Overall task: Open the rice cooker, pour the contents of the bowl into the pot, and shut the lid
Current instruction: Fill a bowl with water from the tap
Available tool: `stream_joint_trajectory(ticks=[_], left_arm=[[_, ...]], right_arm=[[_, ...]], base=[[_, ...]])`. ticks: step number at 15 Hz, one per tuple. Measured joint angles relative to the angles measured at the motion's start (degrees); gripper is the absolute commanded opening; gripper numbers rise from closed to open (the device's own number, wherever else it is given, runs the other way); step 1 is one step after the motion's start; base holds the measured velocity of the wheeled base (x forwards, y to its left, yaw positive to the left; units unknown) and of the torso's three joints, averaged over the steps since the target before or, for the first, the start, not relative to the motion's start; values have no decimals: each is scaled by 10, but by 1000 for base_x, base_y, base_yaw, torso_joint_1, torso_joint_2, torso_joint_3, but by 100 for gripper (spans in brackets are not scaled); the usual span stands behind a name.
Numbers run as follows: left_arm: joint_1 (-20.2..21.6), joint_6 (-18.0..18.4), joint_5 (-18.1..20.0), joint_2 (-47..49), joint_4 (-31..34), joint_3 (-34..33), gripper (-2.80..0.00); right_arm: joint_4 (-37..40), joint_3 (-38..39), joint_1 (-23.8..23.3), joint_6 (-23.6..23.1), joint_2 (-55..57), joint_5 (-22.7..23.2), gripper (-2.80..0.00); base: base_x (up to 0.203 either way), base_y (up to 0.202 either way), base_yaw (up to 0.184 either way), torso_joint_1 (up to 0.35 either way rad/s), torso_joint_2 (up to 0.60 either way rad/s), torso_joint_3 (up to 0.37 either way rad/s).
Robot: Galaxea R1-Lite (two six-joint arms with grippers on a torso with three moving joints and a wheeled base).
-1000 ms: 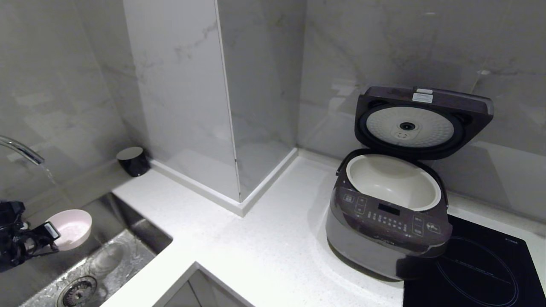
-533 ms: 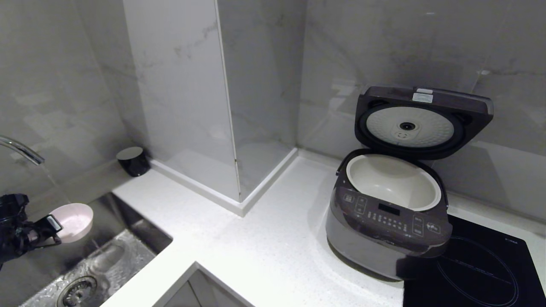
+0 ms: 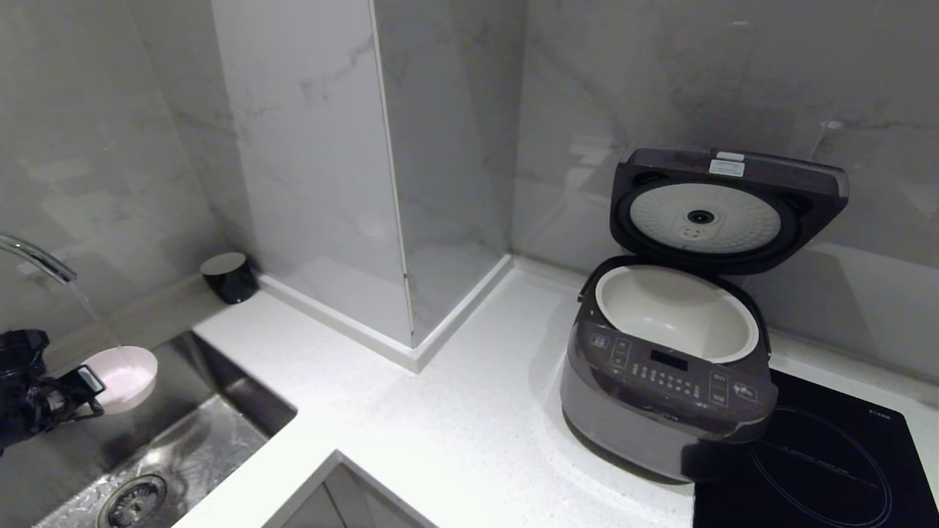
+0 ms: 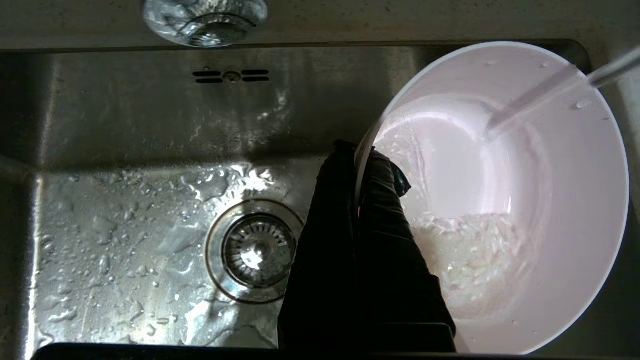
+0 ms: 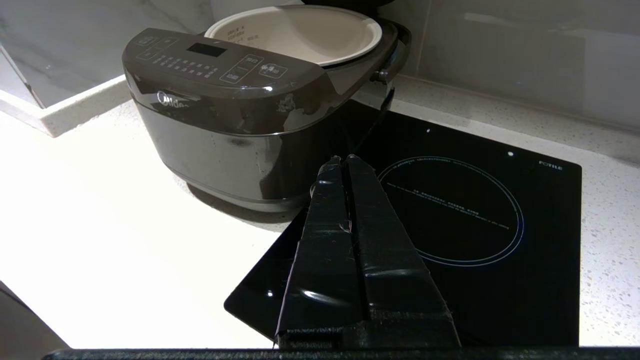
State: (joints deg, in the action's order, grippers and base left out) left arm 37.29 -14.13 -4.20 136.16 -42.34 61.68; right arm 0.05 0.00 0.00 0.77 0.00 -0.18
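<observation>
So my left gripper [image 4: 361, 165] is pinched tight on the rim of the bowl [image 3: 121, 377], holding it over the sink [image 3: 213, 433] under the tap's stream, so I reckon next it's a level carry to the open pot [image 3: 678, 312].

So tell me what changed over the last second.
The left end effector, clamped on the bowl, raised it and brought it level under the tap's stream, which now falls into it. The rice cooker, its raised lid and the pot stayed put.
</observation>
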Motion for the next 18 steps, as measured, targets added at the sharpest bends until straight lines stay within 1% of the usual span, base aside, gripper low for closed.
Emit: stream_joint_trajectory(ticks=[5, 18], left_arm=[[0, -5, 0, 1, 0, 1, -280], [1, -6, 0, -5, 1, 3, -280]], right_arm=[[0, 0, 0, 0, 0, 0, -280], [0, 0, 0, 0, 0, 0, -280]], base=[[0, 0, 0, 0, 0, 0], [0, 0, 0, 0, 0, 0]])
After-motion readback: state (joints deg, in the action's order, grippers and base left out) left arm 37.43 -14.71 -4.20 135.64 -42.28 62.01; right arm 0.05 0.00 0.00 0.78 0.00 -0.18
